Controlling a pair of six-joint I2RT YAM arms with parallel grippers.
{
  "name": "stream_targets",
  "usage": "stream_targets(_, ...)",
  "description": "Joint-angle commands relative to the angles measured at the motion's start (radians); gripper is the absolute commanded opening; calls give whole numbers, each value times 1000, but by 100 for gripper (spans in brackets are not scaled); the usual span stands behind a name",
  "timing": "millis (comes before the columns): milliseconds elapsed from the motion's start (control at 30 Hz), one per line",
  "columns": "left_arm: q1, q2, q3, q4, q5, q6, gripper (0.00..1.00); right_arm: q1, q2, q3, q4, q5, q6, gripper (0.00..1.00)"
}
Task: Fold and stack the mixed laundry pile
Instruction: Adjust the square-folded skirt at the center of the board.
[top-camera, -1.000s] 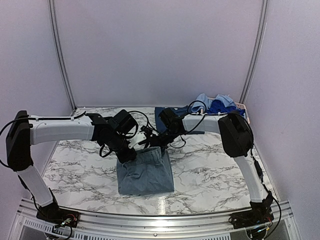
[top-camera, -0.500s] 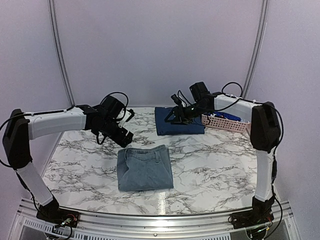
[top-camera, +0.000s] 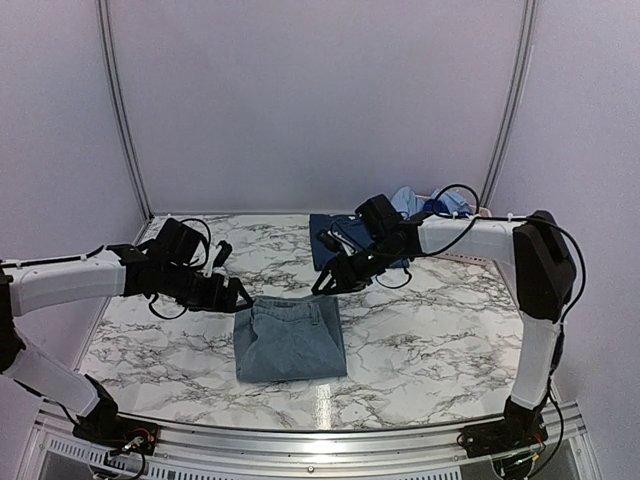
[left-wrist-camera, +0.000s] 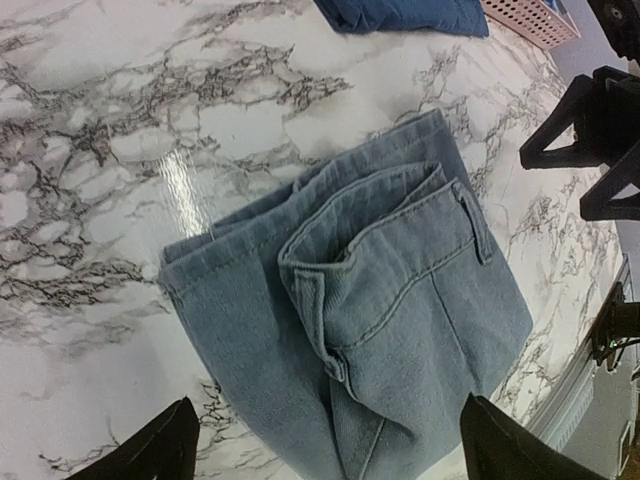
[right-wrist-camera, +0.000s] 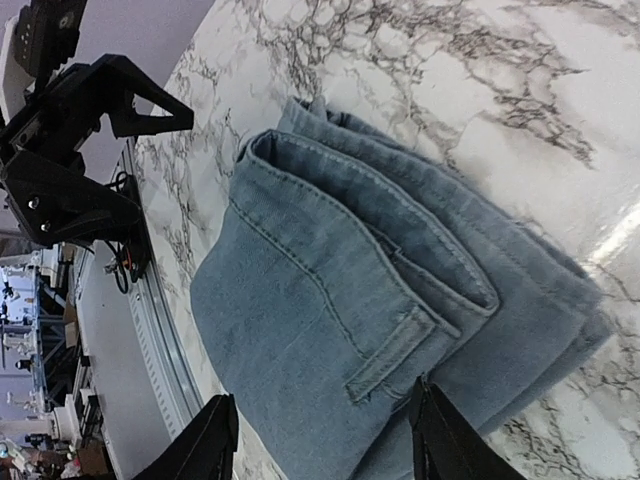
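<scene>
Your jeans lie folded on the counter, with a navy piece folded behind. More blue clothes wait. The left claw and right claw are apart, holding nothing.

Marble table, pale lilac walls

Left claw wide open, low, right claw parted — both pointing inward

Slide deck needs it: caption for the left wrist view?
Open left gripper facing the folded light-blue denim piece on the marble table, folded navy shirt and pink basket beyond.
</scene>
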Motion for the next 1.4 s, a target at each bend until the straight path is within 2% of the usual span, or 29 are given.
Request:
stream_targets(0,1,1,-29,111,103,-118,88,49,35,-7,-6,4,-31,55)
stream_targets(100,1,62,-1,112,107,-155,76,58,53,-9,-3,6,-31,55)
stream_targets(200,1,125,23,111,96,-183,69,60,78,-1,-9,10,-38,55)
stream_targets(533,2,284,147,80,43,-196,53,71,164,100,-101,127,-42,60)
stream_targets(867,2,422,216,-33,-15,-170,48,72,201,144,-145,178,-35,58)
stream_targets(933,3,440,225,-48,-27,-165,48,75,204,152,-142,164,-38,48)
stream_targets(1167,6,477,256,-90,-49,-150,47,77,137,155,-74,82,-27,0)
stream_targets(1300,26,480,250,-93,-42,-144,47,66,74,103,7,106,0,0)
stream_targets(1367,42,476,248,-92,-32,-141,52,48,56,43,86,114,45,0)
